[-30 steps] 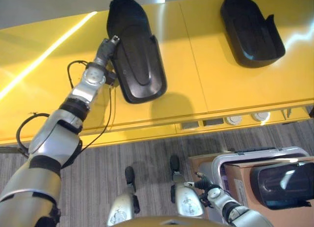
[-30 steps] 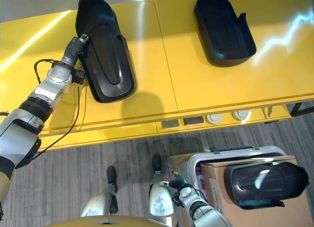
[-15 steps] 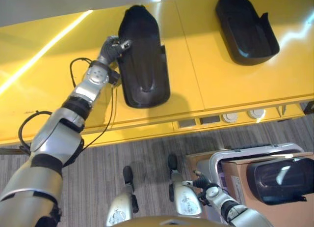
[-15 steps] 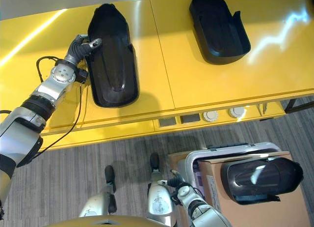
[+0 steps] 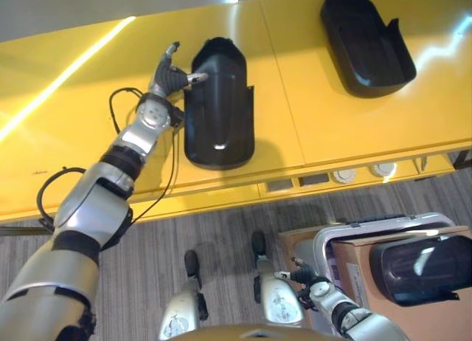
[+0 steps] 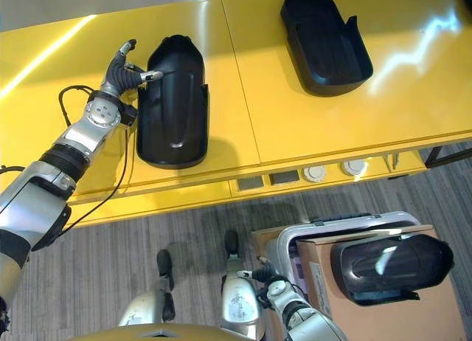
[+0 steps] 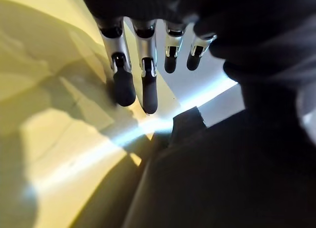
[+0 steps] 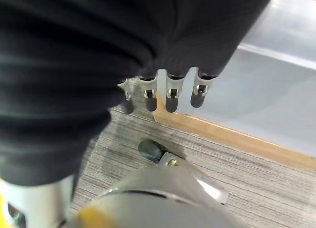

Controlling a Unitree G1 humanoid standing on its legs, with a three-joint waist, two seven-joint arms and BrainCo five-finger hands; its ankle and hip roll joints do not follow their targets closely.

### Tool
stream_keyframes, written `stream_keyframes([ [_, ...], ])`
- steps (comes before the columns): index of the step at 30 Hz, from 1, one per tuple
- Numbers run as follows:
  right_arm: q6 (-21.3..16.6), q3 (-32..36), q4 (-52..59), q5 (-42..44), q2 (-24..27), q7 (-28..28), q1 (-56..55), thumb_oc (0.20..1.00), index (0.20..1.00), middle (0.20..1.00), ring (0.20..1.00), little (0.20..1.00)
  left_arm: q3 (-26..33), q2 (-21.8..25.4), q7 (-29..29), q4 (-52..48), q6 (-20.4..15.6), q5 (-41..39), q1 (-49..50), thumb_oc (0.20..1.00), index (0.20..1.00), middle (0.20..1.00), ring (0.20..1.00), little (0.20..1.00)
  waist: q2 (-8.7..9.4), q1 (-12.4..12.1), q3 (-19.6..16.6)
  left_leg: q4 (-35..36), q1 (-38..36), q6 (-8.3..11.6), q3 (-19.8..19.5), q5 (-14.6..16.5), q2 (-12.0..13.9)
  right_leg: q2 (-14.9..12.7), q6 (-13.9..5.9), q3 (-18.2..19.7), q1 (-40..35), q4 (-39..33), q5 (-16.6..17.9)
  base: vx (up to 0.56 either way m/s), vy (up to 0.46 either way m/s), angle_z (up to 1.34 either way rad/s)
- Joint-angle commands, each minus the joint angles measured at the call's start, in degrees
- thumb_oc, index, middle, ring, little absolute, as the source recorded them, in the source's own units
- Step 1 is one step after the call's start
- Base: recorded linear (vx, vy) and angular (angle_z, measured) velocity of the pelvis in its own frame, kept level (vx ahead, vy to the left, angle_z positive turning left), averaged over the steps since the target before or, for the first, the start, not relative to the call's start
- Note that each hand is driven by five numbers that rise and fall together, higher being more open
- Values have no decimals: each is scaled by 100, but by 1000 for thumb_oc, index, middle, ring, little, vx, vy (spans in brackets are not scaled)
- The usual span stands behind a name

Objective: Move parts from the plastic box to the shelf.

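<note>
Letting go, the left hand (image 6: 124,74) has opened beside the black part (image 6: 173,101), now lying flat on the shelf (image 6: 243,75) (delivered, I judge).

L hand (image 6: 122,74) splayed; R hand (image 8: 163,97) relaxed

Silver-grey arms with dark bands, each hand (image 6: 124,75) with silver, dark-tipped fingers (image 7: 122,82) under a ribbed black cover.
</note>
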State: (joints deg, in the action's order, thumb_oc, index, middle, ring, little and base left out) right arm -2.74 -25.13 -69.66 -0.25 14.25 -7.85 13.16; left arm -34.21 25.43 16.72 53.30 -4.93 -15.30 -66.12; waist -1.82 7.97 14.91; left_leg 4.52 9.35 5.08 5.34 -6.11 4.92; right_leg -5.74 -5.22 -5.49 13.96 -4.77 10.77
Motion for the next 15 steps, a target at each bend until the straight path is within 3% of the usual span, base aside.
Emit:
stream_keyframes([
  [1,-41,-125,-291,107,-133,-35,-87,1000,1000,1000,1000,1000,235,-154,480,234,-62,618,-907,1000,1000,1000,1000,1000,86,-92,-38,48,63,37,-189,82,55,-297,-415,-158,-467,-23,-562,0,0,0],
  [7,5,-58,-423,119,-170,-38,-45,1000,1000,1000,1000,1000,483,-426,756,-143,19,854,-565,1000,1000,1000,1000,1000,63,-176,-184,48,-160,38,-231,155,74,-291,-395,-251,-746,-23,-680,45,-16,8],
  [11,133,31,-572,124,-208,88,-38,1000,1000,1000,1000,1000,518,-286,689,-408,99,999,-380,1000,1000,1000,1000,1000,38,-301,-465,48,-496,34,-254,268,89,-288,-387,-385,-1128,-23,-805,75,-17,3],
  [15,186,222,-657,150,-206,190,-124,1000,1000,1000,1000,1000,766,109,657,-1716,126,1399,362,1000,1000,1000,1000,1000,61,-468,-732,48,-838,28,-387,358,128,-252,-331,-531,-1528,86,-1005,38,-18,11],
])
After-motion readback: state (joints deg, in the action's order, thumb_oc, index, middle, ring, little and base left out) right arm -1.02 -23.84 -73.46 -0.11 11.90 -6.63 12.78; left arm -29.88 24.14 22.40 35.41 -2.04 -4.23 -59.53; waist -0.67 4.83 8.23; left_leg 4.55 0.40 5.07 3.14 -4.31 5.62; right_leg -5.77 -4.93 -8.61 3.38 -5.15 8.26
